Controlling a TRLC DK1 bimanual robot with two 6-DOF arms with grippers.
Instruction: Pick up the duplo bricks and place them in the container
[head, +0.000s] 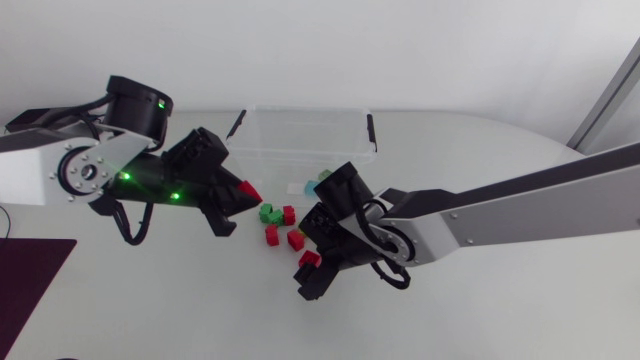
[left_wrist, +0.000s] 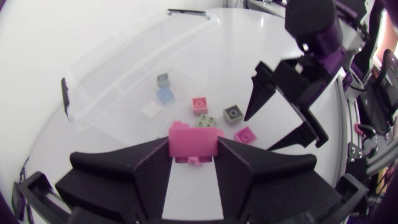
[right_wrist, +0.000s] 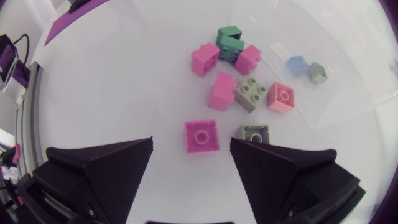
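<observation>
My left gripper (head: 247, 193) is shut on a red brick (head: 251, 190) and holds it above the table, left of the brick pile; in the left wrist view both fingers press that brick (left_wrist: 194, 140) from two sides. My right gripper (head: 308, 273) stands open low over the table. A single red brick (right_wrist: 202, 135) lies just ahead of the gap between its fingers (right_wrist: 106, 163), and a grey-green brick (right_wrist: 254, 132) sits by the other finger. Several red and green bricks (head: 280, 224) lie loose between the two grippers. The clear container (head: 310, 135) stands behind them.
Through the container's clear wall (left_wrist: 112, 68) I see a blue brick (left_wrist: 165, 95), a grey brick (left_wrist: 163, 79) and a small clear piece (left_wrist: 151, 109). A dark mat (head: 30, 290) lies at the table's left front. My right gripper (left_wrist: 280, 106) hangs close beside the pile.
</observation>
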